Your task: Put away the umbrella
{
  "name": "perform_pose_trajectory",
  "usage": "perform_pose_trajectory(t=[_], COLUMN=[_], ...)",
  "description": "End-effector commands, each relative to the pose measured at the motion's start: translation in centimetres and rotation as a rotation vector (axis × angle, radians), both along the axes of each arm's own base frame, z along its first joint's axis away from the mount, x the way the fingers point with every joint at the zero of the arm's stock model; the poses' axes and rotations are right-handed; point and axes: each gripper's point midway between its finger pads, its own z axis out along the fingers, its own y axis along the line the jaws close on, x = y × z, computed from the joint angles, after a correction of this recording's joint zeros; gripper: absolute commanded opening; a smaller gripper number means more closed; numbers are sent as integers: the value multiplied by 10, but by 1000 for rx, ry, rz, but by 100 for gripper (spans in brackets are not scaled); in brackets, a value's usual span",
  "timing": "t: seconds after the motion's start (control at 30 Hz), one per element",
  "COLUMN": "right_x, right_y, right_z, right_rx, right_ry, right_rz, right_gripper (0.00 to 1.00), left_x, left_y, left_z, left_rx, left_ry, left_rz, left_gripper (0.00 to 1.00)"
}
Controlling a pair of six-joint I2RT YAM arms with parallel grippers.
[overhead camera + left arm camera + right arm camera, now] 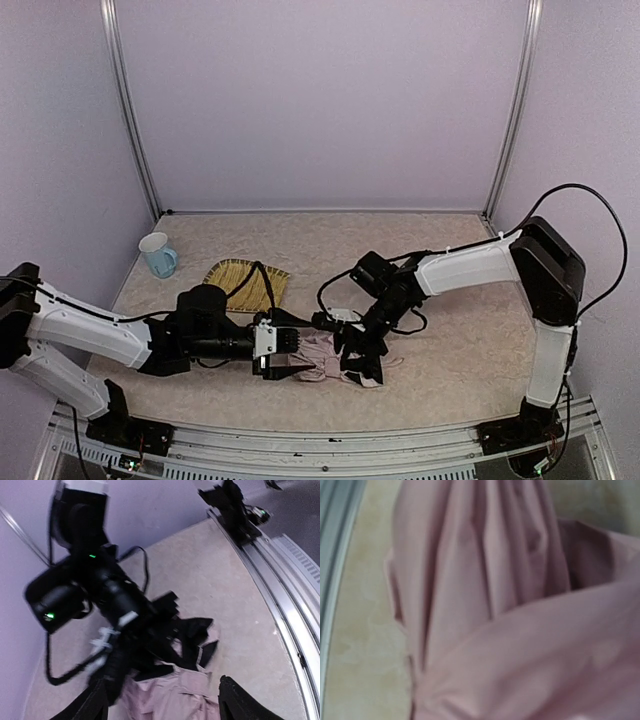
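Left arm stretched low across the table (450,360), the left gripper (297,357) gapes wide, empty, at the crumpled pink umbrella (322,350) lying near the front edge. The right arm bends down onto the fabric, where folds swallow the right gripper (357,354) and its grip cannot be read.

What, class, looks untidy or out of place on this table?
The umbrella lies near the front edge as a crumpled pink heap, its fabric bunched and loose rather than wrapped neatly. Nothing looks spilled.
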Motion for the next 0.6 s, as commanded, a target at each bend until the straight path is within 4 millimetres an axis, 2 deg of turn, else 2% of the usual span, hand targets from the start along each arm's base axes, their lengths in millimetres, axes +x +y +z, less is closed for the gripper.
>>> perform_pose_trajectory(t=[0.0, 0.13, 0.3, 0.37, 0.5, 0.57], right_x=[-46, -43, -38, -34, -24, -18], right_y=[-63, -63, -58, -53, -45, -42], right_z=[-62, -67, -65, -60, -45, -38], right_rx=[-337, -339, -306, -275, -215, -191], right_ry=[286, 292, 276, 252, 182, 140], right_rz=[-36, -25, -23, -21, -11, -18], right_gripper=[0, 0, 0, 0, 3, 9], left_x=[-4, 8, 34, 39, 39, 38], left_y=[-11, -23, -30, -27, -17, -10], left_z=[-72, -94, -124, -139, -166, -177], left_rx=[245, 291, 378, 433, 540, 586], left_ry=[24, -43, -72, -68, -40, -18], left_rz=[-16, -21, 55, 71, 77, 77], left_gripper=[80, 82, 78, 71, 50, 48])
